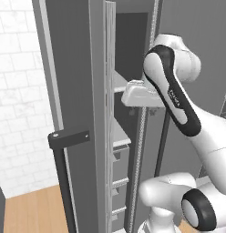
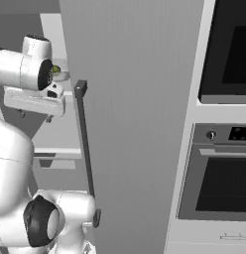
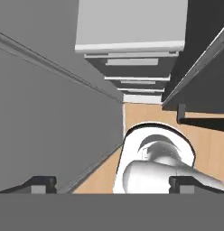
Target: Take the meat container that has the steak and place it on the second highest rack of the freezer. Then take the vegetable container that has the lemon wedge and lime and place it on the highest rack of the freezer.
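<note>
My gripper point(image 3: 111, 184) looks straight down, and its two dark tips are spread wide with nothing between them. My hand point(image 1: 141, 94) is up at the front of the open freezer point(image 2: 135, 99), next to a white shelf. Below my tips I see the lower shelf point(image 3: 132, 27), then the grey drawers point(image 3: 132, 67) stacked under it, and the wooden floor point(image 3: 208, 140) far down. On the upper shelf point(image 2: 65, 92) sits a small dish with the lime point(image 2: 56, 70) in it, just behind my wrist. The freezer door point(image 1: 76, 113) stands open with its long dark handle point(image 2: 85, 144). A white brick wall point(image 1: 19, 91) is on the left. Black ovens point(image 2: 224, 149) are on the right.
</note>
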